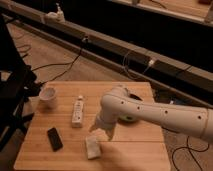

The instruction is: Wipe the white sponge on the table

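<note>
- The step in hand looks like the reach for the white sponge (93, 147). The claw (101, 131) hangs just above and a little behind it, over the front middle of the counter (140, 150), at the end of the white arm (160, 114) that comes in from the right.
- The claw stands open and holds nothing; the sponge lies free on the wood.
- To do this well, I judge that the claw should come straight down and span the sponge's narrower width. It should close gently, since the block looks soft, then press it flat before any sweep.
- The sweep is best kept to the bare wood at the front and right. That keeps it away from the black phone (54, 138) to the sponge's left and the white bar (78, 111) further back.
- The sponge is a small, flat, pale rectangular block. It lies slightly askew near the counter's front edge, well apart from the cup (48, 96) at the far left.
</note>
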You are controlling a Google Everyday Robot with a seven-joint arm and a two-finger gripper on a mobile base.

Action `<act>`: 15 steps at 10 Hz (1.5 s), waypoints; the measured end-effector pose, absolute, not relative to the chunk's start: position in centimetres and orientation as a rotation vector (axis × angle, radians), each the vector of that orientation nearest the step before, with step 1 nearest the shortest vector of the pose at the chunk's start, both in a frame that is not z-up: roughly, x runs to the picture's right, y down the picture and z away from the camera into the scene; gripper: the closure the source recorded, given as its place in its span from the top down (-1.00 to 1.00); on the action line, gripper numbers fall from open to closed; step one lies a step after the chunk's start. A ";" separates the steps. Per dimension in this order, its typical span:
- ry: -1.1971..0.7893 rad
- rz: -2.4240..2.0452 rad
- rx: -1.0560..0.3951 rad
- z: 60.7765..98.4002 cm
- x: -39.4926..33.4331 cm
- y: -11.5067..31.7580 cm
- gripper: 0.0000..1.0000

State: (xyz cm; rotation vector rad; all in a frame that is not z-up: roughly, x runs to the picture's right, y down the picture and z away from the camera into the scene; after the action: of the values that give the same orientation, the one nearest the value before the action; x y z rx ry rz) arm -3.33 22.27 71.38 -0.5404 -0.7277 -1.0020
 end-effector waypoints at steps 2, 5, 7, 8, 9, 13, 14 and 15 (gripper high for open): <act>-0.815 -1.029 -0.529 71.3 -6.7 23.1 0.30; -0.813 -1.027 -0.528 71.3 -6.7 23.0 0.30; -0.816 -1.020 -0.539 71.7 -6.4 23.5 0.30; -0.826 -1.013 -0.553 72.1 -6.5 24.1 0.30; -0.833 -1.004 -0.565 72.6 -6.4 24.7 0.30; -0.824 -0.972 -0.655 74.4 -5.5 26.9 0.30; -0.819 -0.966 -0.684 74.9 -5.3 27.6 0.30; -0.819 -0.962 -0.698 75.3 -5.2 28.0 0.30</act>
State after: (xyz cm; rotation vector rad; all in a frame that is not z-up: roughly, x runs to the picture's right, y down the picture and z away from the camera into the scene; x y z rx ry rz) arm -5.23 27.96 75.27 -0.6981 -0.8190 -0.9617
